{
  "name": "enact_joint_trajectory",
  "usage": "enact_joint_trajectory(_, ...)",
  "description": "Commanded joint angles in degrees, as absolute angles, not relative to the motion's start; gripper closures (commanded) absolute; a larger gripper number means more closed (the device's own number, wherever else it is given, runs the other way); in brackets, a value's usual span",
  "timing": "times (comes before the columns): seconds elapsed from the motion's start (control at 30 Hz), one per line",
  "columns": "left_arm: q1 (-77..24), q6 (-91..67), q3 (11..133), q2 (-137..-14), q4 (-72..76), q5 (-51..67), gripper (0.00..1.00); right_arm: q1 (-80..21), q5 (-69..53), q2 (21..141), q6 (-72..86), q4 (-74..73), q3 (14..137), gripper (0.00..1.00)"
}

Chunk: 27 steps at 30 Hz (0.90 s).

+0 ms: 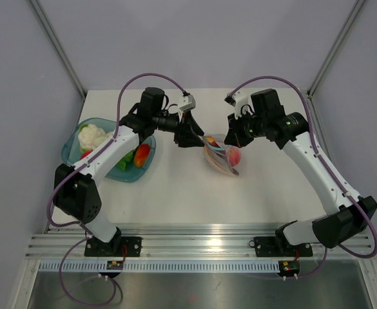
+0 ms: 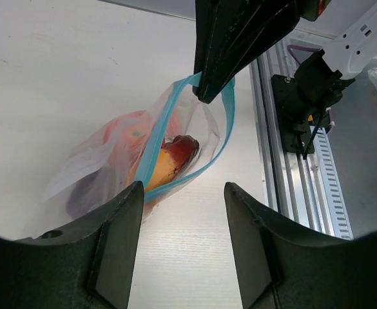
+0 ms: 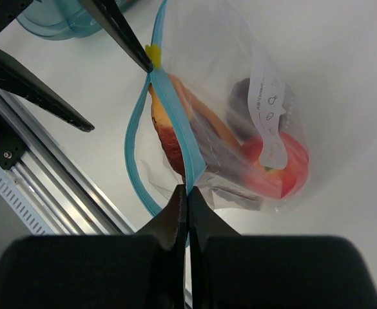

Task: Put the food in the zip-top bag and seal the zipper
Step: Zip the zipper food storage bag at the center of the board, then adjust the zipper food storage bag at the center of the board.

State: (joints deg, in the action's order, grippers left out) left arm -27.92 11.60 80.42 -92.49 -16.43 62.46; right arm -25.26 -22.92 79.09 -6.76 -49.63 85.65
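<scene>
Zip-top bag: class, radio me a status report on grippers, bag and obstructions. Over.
Left gripper open at the zip-top bag mouth. Right gripper shut on the zipper. Food inside, mouth gaping. Nothing blocking.

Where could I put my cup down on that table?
The wide bare strip of table between the zip-top bag and the front rail is free. It is crowded where the left gripper and right gripper meet at the bag, and around the teal bowl.
</scene>
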Motion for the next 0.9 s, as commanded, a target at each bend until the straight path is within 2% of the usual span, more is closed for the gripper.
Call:
enact_joint_trajectory(0.0,-28.1,14.1,83.8,-89.6,-18.8,60.2,0.45,-25.8,-21.3,81.4,-8.6,-55.3,93.3,1.00)
enact_joint_trajectory(0.07,-28.1,15.1,85.4,-89.5,-20.0,59.9,0.45,-25.8,-23.1,79.7,-8.8,-54.5,97.0,1.00)
enact_joint_trajectory(0.2,-28.1,15.8,86.9,-88.2,-21.4,58.5,0.45,-25.8,-22.7,74.6,-8.4,-47.5,92.2,1.00)
enact_joint_trajectory(0.37,-28.1,17.5,86.9,-87.2,-23.1,57.1,0.45,-25.8,-17.9,81.5,-8.3,-51.5,84.4,1.00)
enact_joint_trajectory(0.53,-28.1,19.2,87.3,-86.9,-26.2,55.8,0.45,-25.8,-17.0,80.0,-10.2,-53.0,92.6,1.00)
enact_joint_trajectory(0.7,-28.1,19.2,87.3,-84.9,-26.4,54.4,0.45,-25.8,-22.8,74.0,-10.5,-51.3,99.1,1.00)
enact_joint_trajectory(0.8,-28.1,19.3,87.0,-83.7,-26.3,54.1,0.45,-25.8,-24.0,73.0,-10.4,-51.9,98.1,1.00)
enact_joint_trajectory(0.87,-28.1,19.4,86.8,-83.4,-26.3,53.7,0.45,-25.8,-24.2,73.4,-10.3,-50.8,92.8,1.00)
